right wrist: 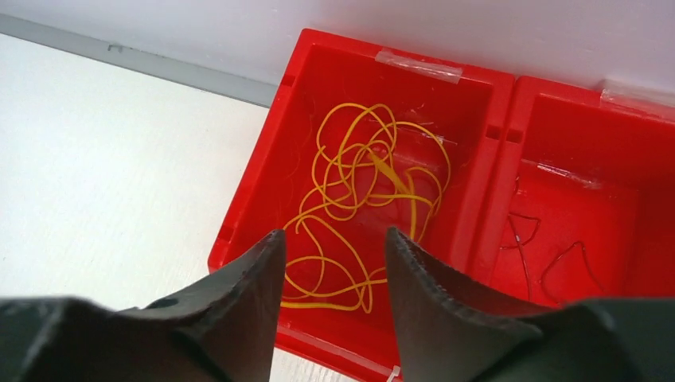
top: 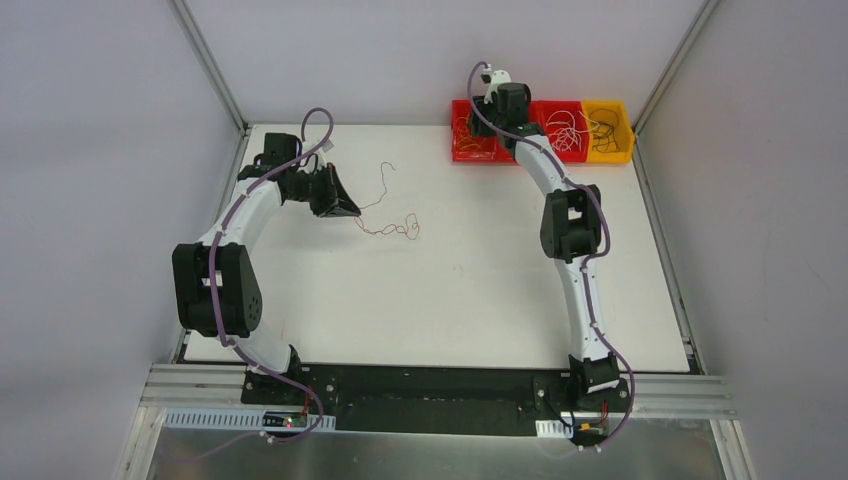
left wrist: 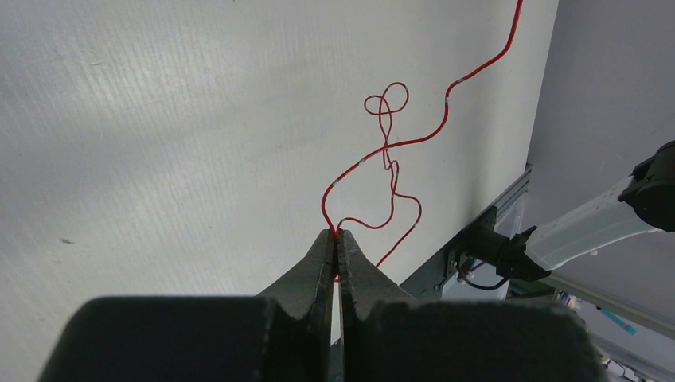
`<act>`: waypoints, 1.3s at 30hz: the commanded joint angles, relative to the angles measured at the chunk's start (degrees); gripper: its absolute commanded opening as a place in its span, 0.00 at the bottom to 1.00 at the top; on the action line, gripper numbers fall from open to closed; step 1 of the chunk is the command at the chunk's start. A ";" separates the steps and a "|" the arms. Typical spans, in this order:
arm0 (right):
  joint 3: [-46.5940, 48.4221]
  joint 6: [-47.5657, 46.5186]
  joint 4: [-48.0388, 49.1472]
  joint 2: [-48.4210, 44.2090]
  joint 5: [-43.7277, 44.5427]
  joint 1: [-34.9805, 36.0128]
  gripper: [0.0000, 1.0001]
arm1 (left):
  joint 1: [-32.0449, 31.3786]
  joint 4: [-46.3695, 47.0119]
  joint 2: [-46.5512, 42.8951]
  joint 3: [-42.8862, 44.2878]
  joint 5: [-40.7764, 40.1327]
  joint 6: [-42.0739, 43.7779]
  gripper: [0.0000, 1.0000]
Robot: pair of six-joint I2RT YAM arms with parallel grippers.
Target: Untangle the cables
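A thin red cable [top: 390,222] lies looped on the white table [top: 450,290]; in the left wrist view the red cable [left wrist: 398,143] curls away from my fingertips. My left gripper [left wrist: 337,235] is shut on it, and shows in the top view [top: 350,211] at the table's left back. My right gripper [right wrist: 334,239] is open and empty above a red bin [right wrist: 247,207] that holds loose yellow cables [right wrist: 358,199]. In the top view the right gripper [top: 497,100] is over the bins at the back.
A row of bins stands at the back right: a red bin [top: 462,152], a second red bin [top: 560,145] with pale wires, and a yellow bin [top: 625,140] with dark wires. The neighbouring red bin [right wrist: 605,143] holds thin dark-red wires. Walls enclose the table.
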 commanded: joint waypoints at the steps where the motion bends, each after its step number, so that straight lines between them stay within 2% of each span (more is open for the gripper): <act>1: -0.27 -0.78 -0.25 -7.01 -0.86 -0.14 0.57 | -0.38 0.54 -1.38 -1.03 1.89 -0.55 0.00; 5: -3.38 -3.65 -8.60 -15.99 -7.22 -0.01 0.81 | -0.40 0.54 -1.46 -2.00 4.11 -0.77 0.00; 9: -7.80 -7.85 -24.37 -26.62 -20.70 0.31 0.96 | -0.60 0.54 -1.54 -2.11 7.16 -2.86 0.00; 11: -11.31 -13.40 -33.47 -32.47 -28.26 1.04 0.99 | -0.90 0.53 -1.48 -2.11 9.46 -4.13 0.00; 14: -18.84 -27.50 -46.81 -42.10 -31.23 5.91 1.00 | -2.15 0.54 -2.41 -2.38 11.74 -5.65 0.00; 17: -30.88 -38.37 -48.87 -52.80 -23.20 15.69 0.99 | -4.05 0.50 -3.79 -2.80 12.45 -7.62 0.00; 21: -43.71 -42.47 -40.26 -62.52 -12.46 29.77 0.99 | -7.77 0.07 -4.25 -2.34 15.95 -11.82 0.00; 25: -41.95 -38.80 -39.01 -59.10 -5.20 38.68 0.99 | -12.37 -0.76 -7.30 -2.10 12.92 -14.57 0.00; 29: -37.86 -34.70 -38.00 -54.73 -3.18 40.61 0.99 | -15.66 -1.12 -10.00 -2.13 11.97 -16.97 0.00; 34: -39.53 -32.82 -35.77 -53.19 -3.25 40.99 0.99 | -17.54 -1.22 -12.48 -2.84 11.37 -16.45 0.00; 36: -40.73 -32.91 -34.82 -53.18 -2.49 40.97 0.92 | -18.01 -1.30 -13.11 -3.31 11.58 -16.26 0.00; 37: -41.34 -33.13 -34.63 -53.36 -2.31 40.91 0.86 | -18.15 -1.31 -13.38 -3.60 11.62 -16.24 0.00; 38: -41.84 -33.19 -34.66 -53.76 -2.29 40.86 0.76 | -18.24 -1.35 -13.55 -3.85 11.80 -16.05 0.00; 39: -42.45 -33.15 -34.70 -53.97 -2.41 40.83 0.71 | -18.25 -1.39 -13.87 -4.04 11.92 -15.90 0.00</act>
